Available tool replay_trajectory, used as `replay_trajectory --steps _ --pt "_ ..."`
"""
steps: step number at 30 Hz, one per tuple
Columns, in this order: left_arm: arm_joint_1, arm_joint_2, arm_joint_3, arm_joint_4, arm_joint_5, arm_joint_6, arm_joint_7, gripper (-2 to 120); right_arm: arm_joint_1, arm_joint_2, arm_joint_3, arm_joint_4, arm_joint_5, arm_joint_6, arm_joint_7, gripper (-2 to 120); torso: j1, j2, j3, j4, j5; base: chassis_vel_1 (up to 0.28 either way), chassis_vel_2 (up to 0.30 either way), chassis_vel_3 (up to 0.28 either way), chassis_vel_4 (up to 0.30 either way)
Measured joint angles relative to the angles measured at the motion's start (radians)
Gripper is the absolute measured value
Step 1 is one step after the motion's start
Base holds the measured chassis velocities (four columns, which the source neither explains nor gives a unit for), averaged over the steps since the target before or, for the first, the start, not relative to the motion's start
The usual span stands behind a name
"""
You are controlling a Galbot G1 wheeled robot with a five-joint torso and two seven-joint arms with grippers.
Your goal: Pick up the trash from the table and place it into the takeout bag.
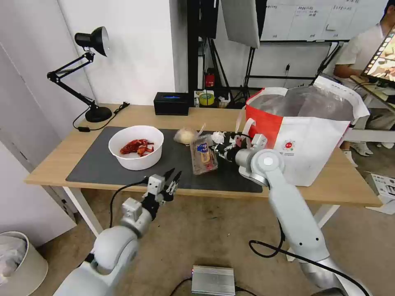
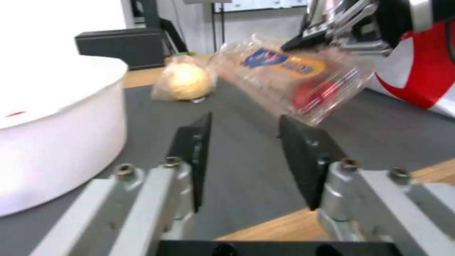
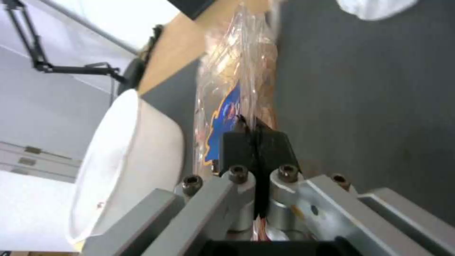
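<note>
Clamshell box tilted up off the dark mat, pinched at its edge by right gripper, jaws closed on it. Left gripper at table's front edge near bowl, jaws open, empty. Takeout bag stands just right.

bowl 1 | clamshell box 1 | knotted bag 1 | tissue 1
</note>
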Motion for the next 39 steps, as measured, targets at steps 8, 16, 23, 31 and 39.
replay_trajectory --steps 8,16,23,31,39 --pt "0.059 -0.024 -0.056 -0.038 0.009 -0.008 0.005 72 0.01 -0.024 -0.004 0.075 0.001 0.012 -0.014 0 0.0 0.0 0.0 -0.0001 0.0 0.0 0.0 0.0 0.0" --pt "0.129 -0.045 -0.161 -0.093 0.009 -0.012 0.01 99 0.118 -0.11 -0.015 0.202 0.048 0.057 -0.036 0 0.0 0.0 0.0 0.0 0.0 0.0 0.0 0.0 0.0" --pt "0.13 -0.053 -0.176 -0.095 0.009 -0.012 0.01 100 0.173 -0.202 0.022 0.275 0.099 0.092 -0.021 0 0.0 0.0 0.0 -0.0002 0.0 0.0 0.0 0.0 0.0" --pt "0.127 -0.053 -0.171 -0.091 0.004 -0.012 0.007 100 0.167 -0.292 0.081 0.291 0.126 0.135 -0.019 0 0.0 0.0 0.0 -0.0001 0.0003 0.0 0.0 0.0 0.0" --pt "0.121 -0.07 -0.148 -0.079 0.002 -0.012 0.006 100 0.14 -0.429 0.19 0.271 0.149 0.169 -0.033 0 0.0 0.0 0.0 -0.0002 0.0002 0.0 0.0 0.0 0.0"
